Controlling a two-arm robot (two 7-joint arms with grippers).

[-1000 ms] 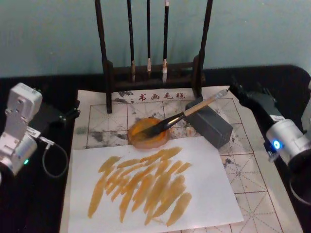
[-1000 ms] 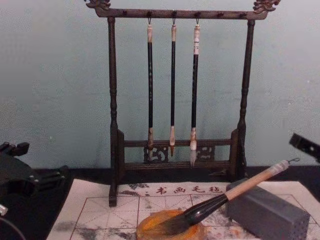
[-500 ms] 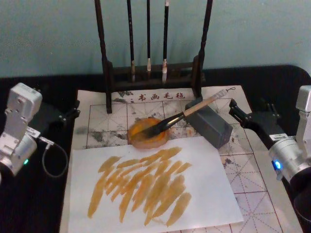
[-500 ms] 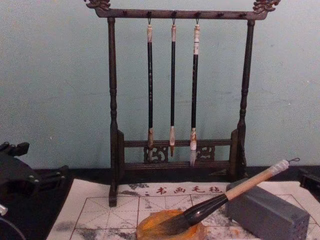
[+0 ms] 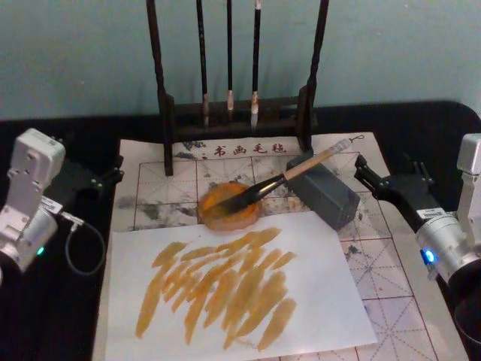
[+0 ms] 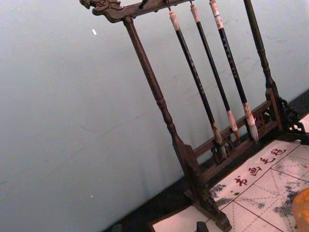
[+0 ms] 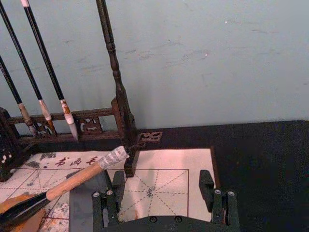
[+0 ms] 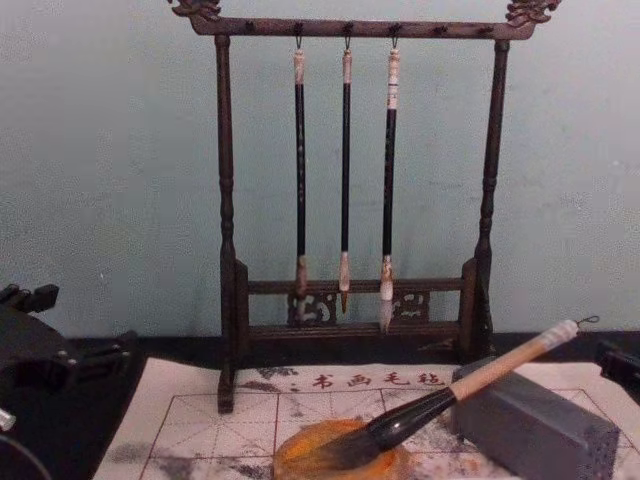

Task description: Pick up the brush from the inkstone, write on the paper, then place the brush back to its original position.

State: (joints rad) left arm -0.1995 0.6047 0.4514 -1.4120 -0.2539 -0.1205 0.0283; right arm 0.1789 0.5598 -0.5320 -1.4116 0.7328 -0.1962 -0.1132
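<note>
Here the brush (image 5: pixel 282 180) slants, bristles in the inkstone (image 5: pixel 229 204).

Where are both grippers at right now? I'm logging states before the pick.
Left gripper: cannot be told, parked beside the paper.
Right gripper: open, empty, near the brush.

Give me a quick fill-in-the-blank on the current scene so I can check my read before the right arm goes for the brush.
1. The brush has its bristles in the ____.
2. Its handle leans on the grey ____.
3. The right gripper has its fingers ____.
4. ____ thin brushes hang on the rack.

Missing words: inkstone; block; open; three.
</note>
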